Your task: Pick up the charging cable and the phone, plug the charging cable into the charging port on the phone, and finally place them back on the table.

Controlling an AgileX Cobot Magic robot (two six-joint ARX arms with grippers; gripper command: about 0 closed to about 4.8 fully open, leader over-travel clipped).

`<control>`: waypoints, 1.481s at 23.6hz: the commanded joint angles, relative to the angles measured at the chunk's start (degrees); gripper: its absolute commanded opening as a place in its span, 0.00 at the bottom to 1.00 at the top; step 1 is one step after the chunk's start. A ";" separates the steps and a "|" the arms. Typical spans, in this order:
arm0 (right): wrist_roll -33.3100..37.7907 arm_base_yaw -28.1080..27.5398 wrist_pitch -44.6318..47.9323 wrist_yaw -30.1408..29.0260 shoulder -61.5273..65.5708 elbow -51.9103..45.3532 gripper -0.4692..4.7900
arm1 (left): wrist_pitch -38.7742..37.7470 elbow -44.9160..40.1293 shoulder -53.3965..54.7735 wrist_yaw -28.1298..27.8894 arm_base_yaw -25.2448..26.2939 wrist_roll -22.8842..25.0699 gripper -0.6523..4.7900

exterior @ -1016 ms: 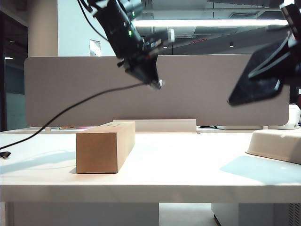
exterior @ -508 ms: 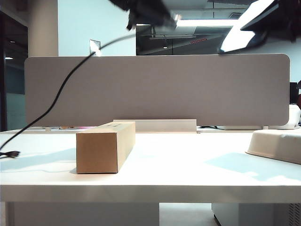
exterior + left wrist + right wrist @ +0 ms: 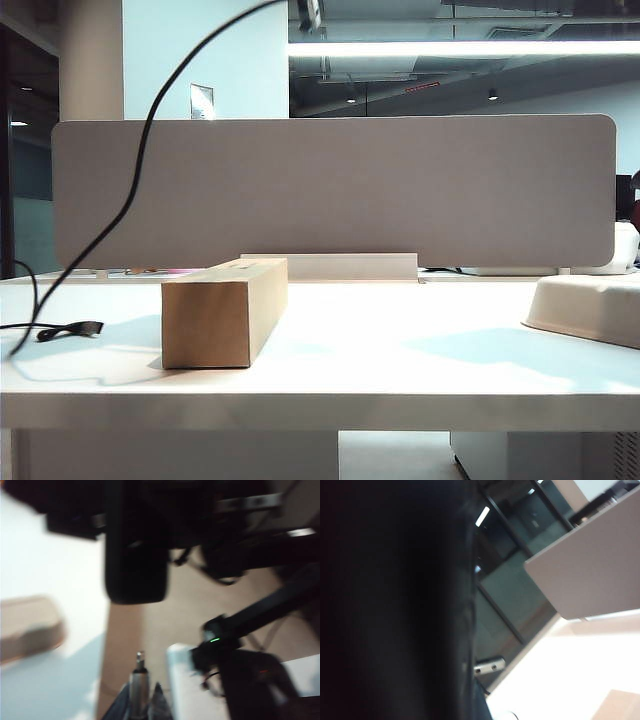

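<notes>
The left gripper (image 3: 141, 700) is up high, clamped on the silver plug end of the charging cable (image 3: 140, 680), its tip pointing at the phone (image 3: 136, 550) just ahead of it, blurred. From there the black cord drops down to the table (image 3: 400, 350) and ends beside the cardboard box (image 3: 222, 310). The right gripper is lifted out of the room view; its closed jaws hold the phone, whose dark body fills the left half of that wrist's view.

Bright light from a long white ceiling lamp (image 3: 450, 48) makes the wide white table (image 3: 400, 350) shine. The brown cardboard box (image 3: 224, 311) casts a soft shadow. The left wrist view is smeared and blurry. The right wrist view is half black.
</notes>
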 commanded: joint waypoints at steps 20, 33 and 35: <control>15.89 0.09 15.56 1.25 -0.33 0.68 0.07 | 13.62 0.22 0.22 -1.42 -7.67 -7.72 0.11; 12.70 0.09 12.57 1.84 -0.09 0.68 0.07 | 14.64 0.22 0.24 0.92 -8.02 -11.54 0.11; 12.70 0.09 12.57 1.84 -0.09 0.68 0.07 | 15.65 0.22 0.24 0.90 -8.02 -11.56 0.11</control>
